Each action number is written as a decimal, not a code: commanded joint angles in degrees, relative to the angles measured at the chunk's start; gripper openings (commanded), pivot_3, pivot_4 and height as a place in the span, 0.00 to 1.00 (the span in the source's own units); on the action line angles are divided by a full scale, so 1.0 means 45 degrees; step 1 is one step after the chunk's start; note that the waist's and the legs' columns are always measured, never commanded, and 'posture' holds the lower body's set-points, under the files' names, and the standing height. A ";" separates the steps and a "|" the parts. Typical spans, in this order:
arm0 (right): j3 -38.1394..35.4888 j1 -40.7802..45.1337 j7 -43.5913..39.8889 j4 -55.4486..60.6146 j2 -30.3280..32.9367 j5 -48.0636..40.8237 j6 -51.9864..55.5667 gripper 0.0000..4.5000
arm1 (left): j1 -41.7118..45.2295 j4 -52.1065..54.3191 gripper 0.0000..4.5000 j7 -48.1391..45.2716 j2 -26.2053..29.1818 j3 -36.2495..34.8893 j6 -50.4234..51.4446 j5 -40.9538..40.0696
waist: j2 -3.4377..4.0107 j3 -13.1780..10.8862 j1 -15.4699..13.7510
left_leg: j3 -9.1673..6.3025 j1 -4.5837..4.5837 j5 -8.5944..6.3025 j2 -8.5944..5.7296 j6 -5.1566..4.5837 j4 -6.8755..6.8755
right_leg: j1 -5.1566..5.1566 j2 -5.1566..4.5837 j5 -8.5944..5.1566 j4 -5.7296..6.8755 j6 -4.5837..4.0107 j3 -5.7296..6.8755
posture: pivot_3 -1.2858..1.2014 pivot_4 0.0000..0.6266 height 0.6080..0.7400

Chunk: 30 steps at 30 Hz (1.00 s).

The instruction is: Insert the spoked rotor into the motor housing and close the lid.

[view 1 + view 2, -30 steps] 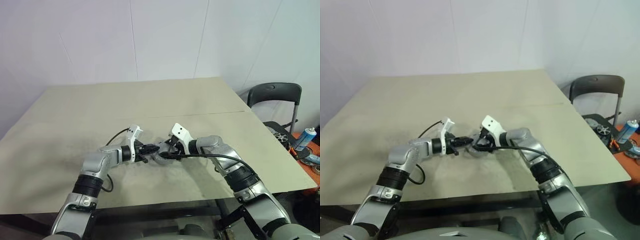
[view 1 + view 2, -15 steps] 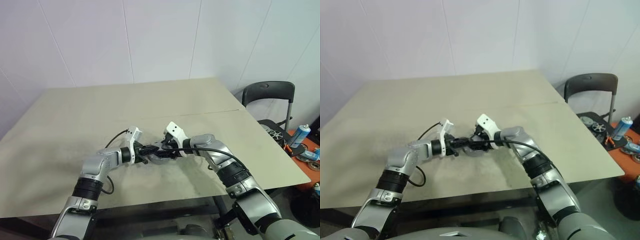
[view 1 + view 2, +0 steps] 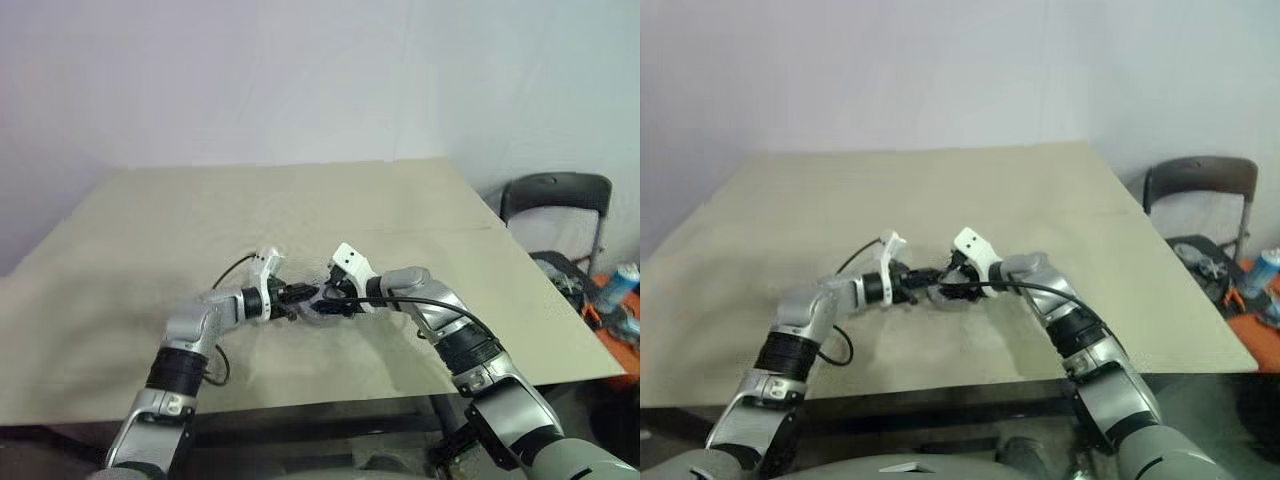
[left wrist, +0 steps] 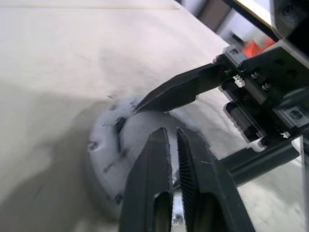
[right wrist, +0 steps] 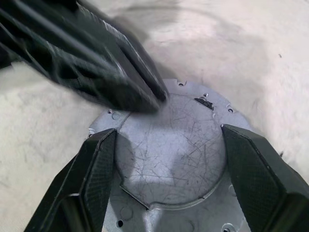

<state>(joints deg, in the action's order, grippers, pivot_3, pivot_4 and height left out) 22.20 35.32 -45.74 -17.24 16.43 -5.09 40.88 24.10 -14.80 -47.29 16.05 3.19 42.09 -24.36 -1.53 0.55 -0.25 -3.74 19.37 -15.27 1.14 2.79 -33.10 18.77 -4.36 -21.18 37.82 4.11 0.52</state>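
Near the bench's (image 3: 120,300) middle lies the lid (image 5: 171,150), scratched face up. The right hand (image 5: 166,159) is spread, a finger on each side of it. The left hand (image 4: 170,145), fingers pressed together, points at its top.

Scratched silver-grey lid (image 5: 171,150), small dark mark near rim. Black tools (image 5: 164,159) (image 4: 172,145), ribbed pads. Mottled beige bench (image 3: 150,260). Black chair (image 3: 555,200).
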 commanded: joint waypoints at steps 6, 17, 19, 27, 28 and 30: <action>0.1608 -0.1275 0.0338 -0.2475 0.0335 0.1348 0.1209 0.69 | 0.0137 0.0355 0.08 0.0016 -0.0041 -0.0193 0.0052 -0.0216 | 0.0371 -0.0170 0.0372 | -0.0246 -0.0172 0.0037 -0.0137 0.0072 -0.0194 | -0.0230 -0.0020 0.0028 -0.0143 -0.0003 0.0084 | 0.52 0.00 1.00; 0.1527 -0.1863 -0.0258 -0.1084 0.0480 0.0866 0.1405 0.69 | 0.0238 0.0328 0.08 0.0015 -0.0036 -0.0112 0.0072 -0.0151 | 0.0362 -0.0168 0.0582 | -0.0892 -0.0173 -0.0040 -0.0670 0.0203 -0.0174 | -0.0220 -0.0114 0.0152 -0.0401 0.0304 -0.0098 | 0.52 0.00 1.00; 0.1512 -0.1867 -0.0162 -0.1099 0.0465 0.0879 0.1419 0.69 | 0.0267 0.0322 0.08 -0.0021 -0.0008 -0.0055 0.0080 -0.0135 | 0.0362 -0.0161 0.0589 | -0.0967 -0.0158 -0.0053 -0.0714 0.0222 -0.0152 | -0.0162 -0.0097 0.0158 -0.0391 0.0324 -0.0120 | 0.52 0.00 1.00; 0.1463 -0.2012 -0.0465 -0.1233 0.0564 0.0768 0.1094 1.00 | 0.0356 0.0232 0.07 -0.0183 0.0125 -0.0011 0.0143 -0.0138 | 0.0372 -0.0174 0.0549 | -0.1014 -0.0149 -0.0055 -0.0739 0.0226 -0.0153 | -0.0108 -0.0067 0.0172 -0.0371 0.0349 -0.0133 | 0.52 0.00 1.00; 0.1372 -0.2059 -0.0501 -0.1204 0.0516 0.0659 0.1091 1.00 | 0.0363 0.0214 0.07 -0.0206 0.0146 -0.0002 0.0142 -0.0131 | 0.0371 -0.0174 0.0551 | -0.1016 -0.0150 -0.0056 -0.0743 0.0227 -0.0155 | -0.0108 -0.0070 0.0171 -0.0372 0.0347 -0.0139 | 0.52 0.00 1.00; 0.1370 -0.2101 -0.0564 -0.1110 0.0502 0.0611 0.0996 1.00 | 0.0377 0.0179 0.07 -0.0248 0.0184 0.0011 0.0137 -0.0129 | 0.0368 -0.0175 0.0551 | -0.1016 -0.0151 -0.0057 -0.0747 0.0228 -0.0155 | -0.0107 -0.0072 0.0169 -0.0377 0.0346 -0.0160 | 0.52 0.00 1.00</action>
<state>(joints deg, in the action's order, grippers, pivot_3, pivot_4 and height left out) 22.79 32.75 -48.85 -12.65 16.85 -5.97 38.65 24.76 -14.45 -48.17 16.33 3.09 42.40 -24.99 0.12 -0.24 2.23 -8.32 18.70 -15.53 -2.22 3.82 -33.77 18.30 -4.69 -20.42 36.10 5.67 -0.22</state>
